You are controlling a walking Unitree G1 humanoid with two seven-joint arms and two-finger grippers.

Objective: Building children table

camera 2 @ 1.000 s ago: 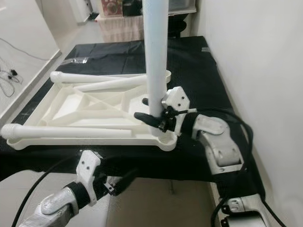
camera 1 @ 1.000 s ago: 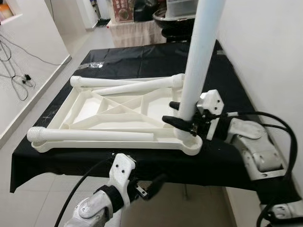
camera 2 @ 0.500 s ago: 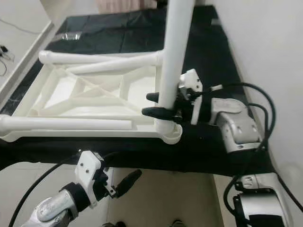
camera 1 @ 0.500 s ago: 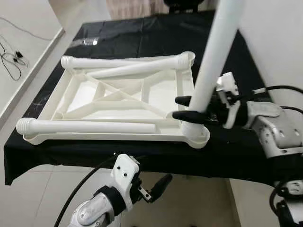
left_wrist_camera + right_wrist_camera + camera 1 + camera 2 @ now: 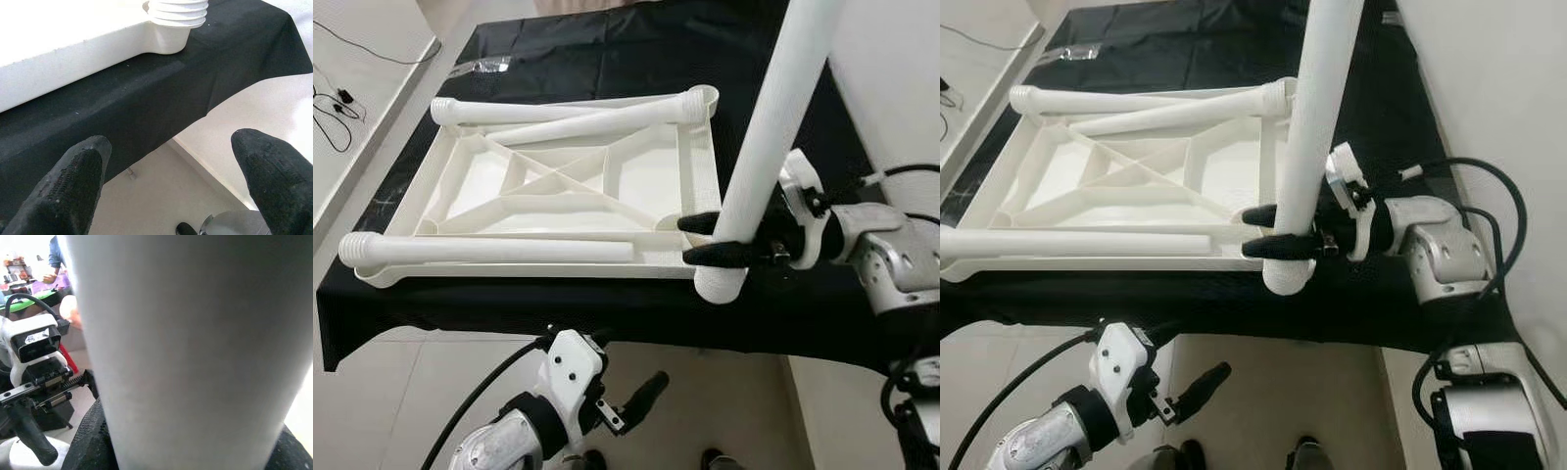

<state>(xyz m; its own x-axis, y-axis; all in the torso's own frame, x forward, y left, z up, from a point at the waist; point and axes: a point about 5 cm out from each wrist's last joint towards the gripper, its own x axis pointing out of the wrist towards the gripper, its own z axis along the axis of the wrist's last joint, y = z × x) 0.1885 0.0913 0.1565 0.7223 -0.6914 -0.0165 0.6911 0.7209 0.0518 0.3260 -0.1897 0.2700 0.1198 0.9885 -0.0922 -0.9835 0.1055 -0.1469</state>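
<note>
The white tabletop lies underside up on a table draped in black cloth. My right gripper is shut on a white table leg, low on its shaft. The leg stands up leaning, its lower end at the tabletop's near right corner. In the right wrist view the leg is pressed between the fingers. One loose leg lies along the near edge and two more at the far edge. My left gripper hangs open in front of the table's front edge.
A white wall runs close along the table's right side. Bare floor with cables lies to the left. A clear plastic wrapper rests on the cloth at the far left. Dark shoes show on the floor below.
The whole picture has shifted as the head tipped down and nearer. The held leg leans further to the right than before. The left gripper still hangs in front of the table edge.
</note>
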